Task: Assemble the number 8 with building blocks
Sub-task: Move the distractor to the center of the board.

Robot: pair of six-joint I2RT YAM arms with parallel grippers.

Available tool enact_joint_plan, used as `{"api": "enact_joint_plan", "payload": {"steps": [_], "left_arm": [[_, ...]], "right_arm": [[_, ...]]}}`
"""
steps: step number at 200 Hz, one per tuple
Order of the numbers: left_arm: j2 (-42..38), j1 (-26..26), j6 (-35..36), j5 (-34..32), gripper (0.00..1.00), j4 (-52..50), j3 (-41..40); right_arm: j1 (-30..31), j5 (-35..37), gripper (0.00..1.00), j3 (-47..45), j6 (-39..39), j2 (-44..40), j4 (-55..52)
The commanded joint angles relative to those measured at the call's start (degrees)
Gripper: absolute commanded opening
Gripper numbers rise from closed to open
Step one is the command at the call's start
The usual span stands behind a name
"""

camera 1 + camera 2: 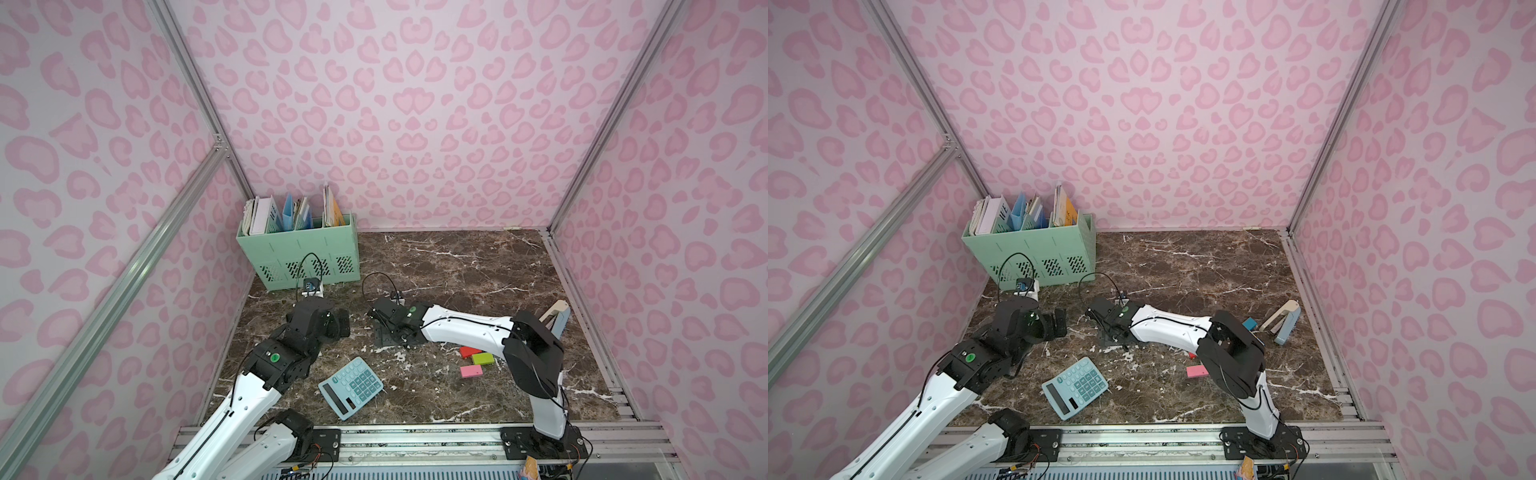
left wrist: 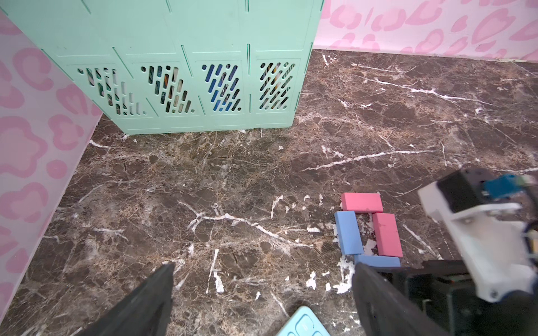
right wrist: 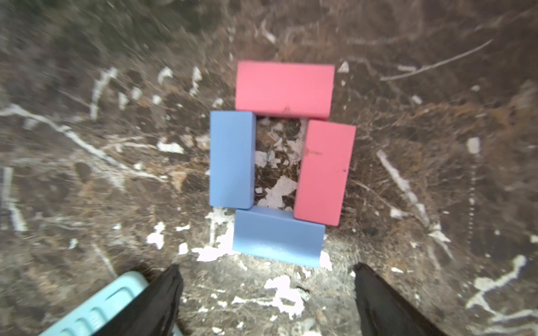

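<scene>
Right gripper (image 3: 266,269), jaws apart and empty, hangs by the four-block loop (image 3: 233,160); spare blocks (image 1: 471,370) lie right, nearer this arm.

Soft even light, right wrist view blurred

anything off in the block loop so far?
Slightly. The pink side block sits skewed, not parallel to the blue side block opposite, so the loop isn't square. The tabletop has white flaked patches there too.
</scene>
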Motion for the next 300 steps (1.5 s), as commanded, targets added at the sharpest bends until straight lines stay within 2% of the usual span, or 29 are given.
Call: {"api": "enact_joint_plan", "payload": {"steps": [1,21,43,83,103,118,128,152,171,195,221,245,265,278,300], "left_arm": [[-0.08,0.04,0.41,-0.39,0.99,1.30,-0.20],[0.27,0.03,0.50,-0.52,0.99,1.18,-0.09],[0.37,0.07,0.50,-0.64,0.99,1.27,-0.11],[0.28,0.03,0.59,-0.40,0.99,1.79,-0.35],[0.62,0.03,0.67,0.19,0.99,2.05,-0.43],[0.88,0.06,0.67,1.04,0.99,2.33,-0.32],[1.03,0.02,0.67,1.93,0.99,2.67,-0.26],[1.16,0.08,0.74,4.63,0.99,3.38,-0.48],[1.25,0.06,0.70,6.72,0.99,3.66,-0.70],[1.50,0.03,1.44,7.68,0.99,3.78,-0.61],[1.90,0.03,1.73,7.84,0.99,3.84,-0.57],[2.29,0.03,1.73,7.95,0.99,3.37,-0.62],[2.79,0.03,-0.59,6.77,0.99,0.15,-0.06],[3.33,0.04,-4.43,8.83,0.99,-3.95,1.20],[3.97,0.03,-5.83,12.73,0.99,-6.93,2.27]], "right_arm": [[0.25,3.73,0.93,-2.00,-2.54,-5.92,2.56],[-0.97,4.22,0.95,-6.90,-4.60,-13.42,5.14],[-4.26,2.31,0.97,-17.36,-6.39,-22.20,9.02],[-8.05,-9.96,0.99,-34.62,-9.22,-34.91,20.53],[-9.58,-10.17,0.99,-39.02,-7.32,-39.90,20.02],[-11.80,-7.04,0.99,-42.34,-5.96,-44.54,19.73],[-14.21,-6.80,0.99,-44.55,-6.15,-47.64,20.03],[-21.77,-11.67,0.99,-49.17,-8.04,-54.28,22.28],[-28.81,-12.63,0.99,-50.89,-9.60,-57.65,20.05],[-38.69,-16.62,0.99,-52.61,-12.75,-58.10,17.83],[-44.00,-17.19,0.95,-53.05,-14.64,-54.30,17.01],[-44.26,-19.13,0.86,-51.45,-16.84,-49.34,16.63],[-41.41,-20.31,0.85,-50.13,-17.85,-47.23,16.42],[-36.70,-20.83,0.86,-48.57,-19.06,-46.21,16.76],[-25.08,-25.86,0.91,-45.85,-19.30,-42.57,21.99]]}}
